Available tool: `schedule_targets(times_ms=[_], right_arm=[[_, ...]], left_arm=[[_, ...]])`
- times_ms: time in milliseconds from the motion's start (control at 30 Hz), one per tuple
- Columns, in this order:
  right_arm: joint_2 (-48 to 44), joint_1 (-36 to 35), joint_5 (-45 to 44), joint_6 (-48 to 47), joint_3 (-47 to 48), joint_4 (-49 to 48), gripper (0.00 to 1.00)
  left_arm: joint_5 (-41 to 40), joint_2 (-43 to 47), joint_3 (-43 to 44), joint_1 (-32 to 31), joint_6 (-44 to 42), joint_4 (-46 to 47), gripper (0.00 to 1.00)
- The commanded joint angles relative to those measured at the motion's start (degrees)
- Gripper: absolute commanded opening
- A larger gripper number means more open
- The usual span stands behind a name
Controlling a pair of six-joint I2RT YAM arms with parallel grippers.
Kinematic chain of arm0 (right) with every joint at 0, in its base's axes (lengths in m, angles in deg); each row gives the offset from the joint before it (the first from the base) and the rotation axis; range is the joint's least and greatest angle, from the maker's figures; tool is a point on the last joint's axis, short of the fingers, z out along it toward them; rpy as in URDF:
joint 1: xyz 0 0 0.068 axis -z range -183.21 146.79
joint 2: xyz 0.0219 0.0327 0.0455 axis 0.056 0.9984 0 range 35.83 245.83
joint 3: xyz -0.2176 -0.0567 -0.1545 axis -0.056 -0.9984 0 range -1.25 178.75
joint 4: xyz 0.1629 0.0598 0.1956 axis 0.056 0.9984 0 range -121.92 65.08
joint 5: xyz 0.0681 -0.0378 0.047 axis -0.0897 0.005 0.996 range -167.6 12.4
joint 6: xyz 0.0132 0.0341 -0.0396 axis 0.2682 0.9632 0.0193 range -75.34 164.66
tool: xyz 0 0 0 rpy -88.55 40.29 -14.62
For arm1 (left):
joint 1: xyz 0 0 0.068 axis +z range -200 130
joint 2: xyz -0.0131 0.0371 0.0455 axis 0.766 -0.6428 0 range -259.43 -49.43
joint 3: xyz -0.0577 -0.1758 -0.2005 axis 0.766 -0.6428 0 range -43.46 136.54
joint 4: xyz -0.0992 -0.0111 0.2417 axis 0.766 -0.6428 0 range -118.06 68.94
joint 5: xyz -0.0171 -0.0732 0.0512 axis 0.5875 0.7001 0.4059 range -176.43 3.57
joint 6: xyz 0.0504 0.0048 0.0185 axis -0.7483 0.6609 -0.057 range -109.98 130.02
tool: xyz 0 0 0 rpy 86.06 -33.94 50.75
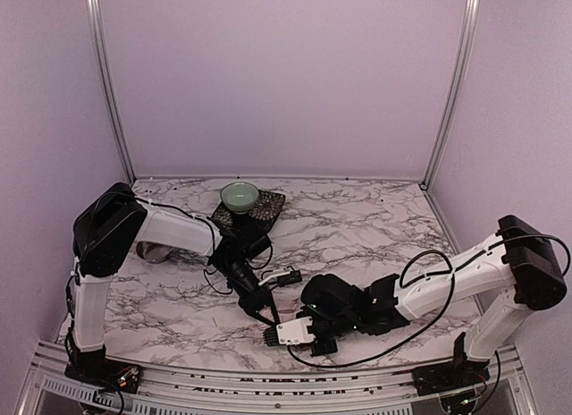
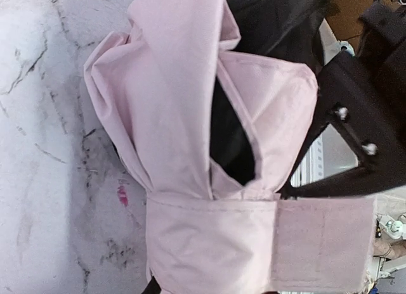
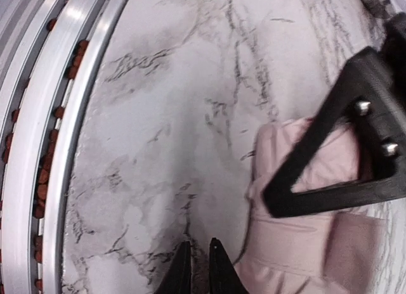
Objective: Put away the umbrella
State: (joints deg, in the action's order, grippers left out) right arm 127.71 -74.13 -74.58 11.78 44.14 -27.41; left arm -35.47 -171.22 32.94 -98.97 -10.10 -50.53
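The umbrella (image 2: 190,116) is folded, pale pink with black lining showing in a gap, and a pink closure band (image 2: 254,243) lies across it, its loose end sticking out to the side. It fills the left wrist view, hiding my left fingers. In the top view it lies near the front centre (image 1: 295,330), partly under both grippers. My left gripper (image 1: 264,312) looks shut on the umbrella. One of its black triangular fingers (image 3: 315,134) crosses the pink fabric (image 3: 298,243). My right gripper (image 3: 200,268) is shut and empty. Its tips are just above the marble, beside the umbrella.
A green bowl (image 1: 239,197) sits on a dark mat (image 1: 268,209) at the back centre. A grey object (image 1: 156,251) lies behind the left arm. The aluminium rail (image 3: 70,116) runs along the table's near edge, close to the right gripper.
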Motion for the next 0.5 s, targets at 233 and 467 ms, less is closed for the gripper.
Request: schedule_targets(times_ms=[233, 467], right_arm=[[-10.0, -1.8, -2.2, 4.1, 0.0, 4.3, 0.16], [-20.4, -0.3, -2.8, 10.6, -2.9, -1.8, 0.17]], left_arm=[[-17.4, -3.2, -2.3, 2.2, -1.2, -4.0, 0.0], [-17.3, -2.7, -2.3, 2.2, -1.5, -4.3, 0.0]])
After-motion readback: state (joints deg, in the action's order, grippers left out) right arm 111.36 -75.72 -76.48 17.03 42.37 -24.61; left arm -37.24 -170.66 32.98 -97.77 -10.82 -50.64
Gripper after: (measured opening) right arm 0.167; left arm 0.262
